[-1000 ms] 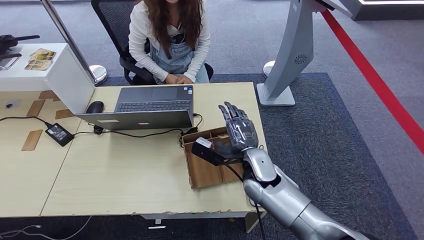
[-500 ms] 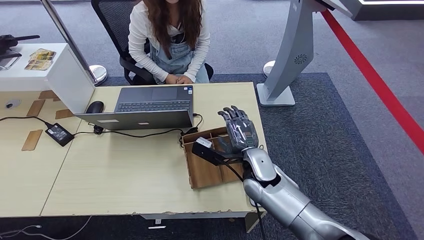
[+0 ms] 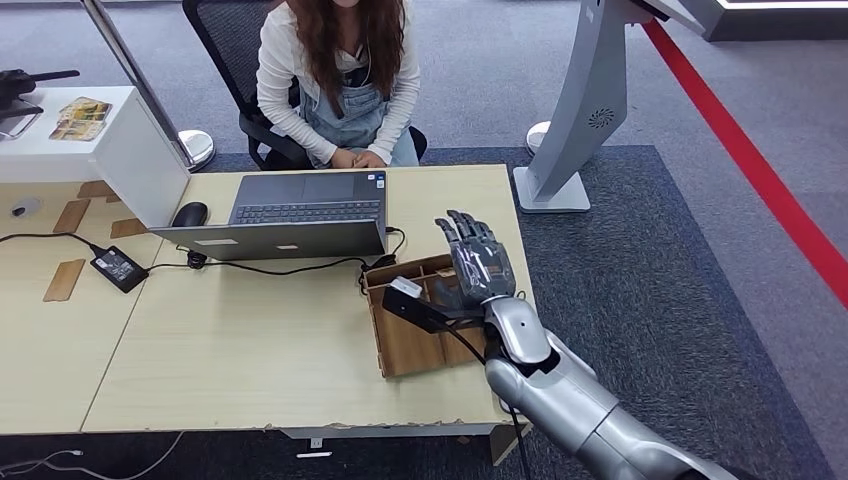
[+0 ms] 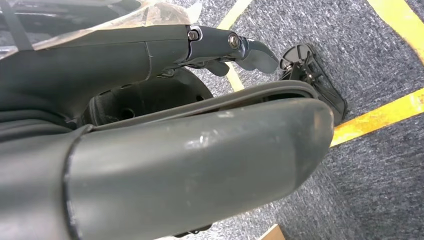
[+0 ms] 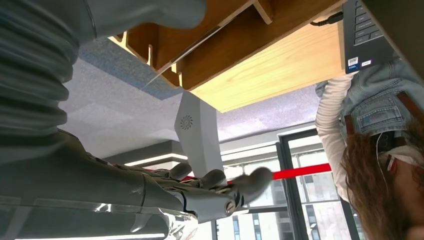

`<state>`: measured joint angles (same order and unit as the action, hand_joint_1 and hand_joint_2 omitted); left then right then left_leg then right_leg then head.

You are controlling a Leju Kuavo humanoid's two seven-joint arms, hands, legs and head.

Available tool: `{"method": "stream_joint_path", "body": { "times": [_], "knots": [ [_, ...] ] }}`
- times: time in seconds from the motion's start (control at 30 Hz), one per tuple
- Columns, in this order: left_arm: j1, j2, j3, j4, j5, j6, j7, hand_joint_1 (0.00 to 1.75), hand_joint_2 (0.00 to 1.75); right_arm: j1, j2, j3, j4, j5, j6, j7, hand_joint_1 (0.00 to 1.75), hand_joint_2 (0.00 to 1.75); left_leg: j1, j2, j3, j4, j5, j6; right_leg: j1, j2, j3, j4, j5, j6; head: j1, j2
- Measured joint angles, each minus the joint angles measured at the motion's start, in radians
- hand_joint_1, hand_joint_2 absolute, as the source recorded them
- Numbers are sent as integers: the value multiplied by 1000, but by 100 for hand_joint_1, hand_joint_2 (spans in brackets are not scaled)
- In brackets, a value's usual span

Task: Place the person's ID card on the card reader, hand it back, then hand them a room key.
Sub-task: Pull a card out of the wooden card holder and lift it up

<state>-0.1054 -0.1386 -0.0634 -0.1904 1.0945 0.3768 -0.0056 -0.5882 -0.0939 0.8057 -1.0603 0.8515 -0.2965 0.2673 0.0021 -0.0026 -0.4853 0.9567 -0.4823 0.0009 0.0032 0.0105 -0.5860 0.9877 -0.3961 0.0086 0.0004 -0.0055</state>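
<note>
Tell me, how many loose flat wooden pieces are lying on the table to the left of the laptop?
4: one strip nearest the robot, one beside the white box, one by the mouse, one against the box. More may be hidden behind it.

A pale wooden table (image 3: pixel 250 350) carries an open laptop (image 3: pixel 290 215) near its far edge, a black mouse (image 3: pixel 190 213) toward the far left corner, and a wooden compartment box (image 3: pixel 415 345) at the right edge; its contents are hard to tell.

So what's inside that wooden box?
The wooden box has dividers and the compartments nearest the robot look empty. The right hand hovers over the far part, hiding what lies there.
</note>
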Motion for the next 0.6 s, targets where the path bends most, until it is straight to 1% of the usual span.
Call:
{"method": "stream_joint_path", "body": {
  "times": [0.3, 0.6],
  "knots": [
    [0, 4, -1, 0, 0, 0, 6, 0, 0, 0, 5, 0, 12, 0, -1, 0, 21, 175, 0, 0, 0, 0, 0, 0, 0, 0, 0, 0, 0, 0, 0, 0],
    [0, 5, -1, 0, 0, 1, 7, 0, 0, 0, 7, 1, 14, 1, -1, 0, 27, 175, 0, 0, 0, 0, 0, 0, 0, 0, 0, 0, 0, 0, 0, 0]
  ]
}}
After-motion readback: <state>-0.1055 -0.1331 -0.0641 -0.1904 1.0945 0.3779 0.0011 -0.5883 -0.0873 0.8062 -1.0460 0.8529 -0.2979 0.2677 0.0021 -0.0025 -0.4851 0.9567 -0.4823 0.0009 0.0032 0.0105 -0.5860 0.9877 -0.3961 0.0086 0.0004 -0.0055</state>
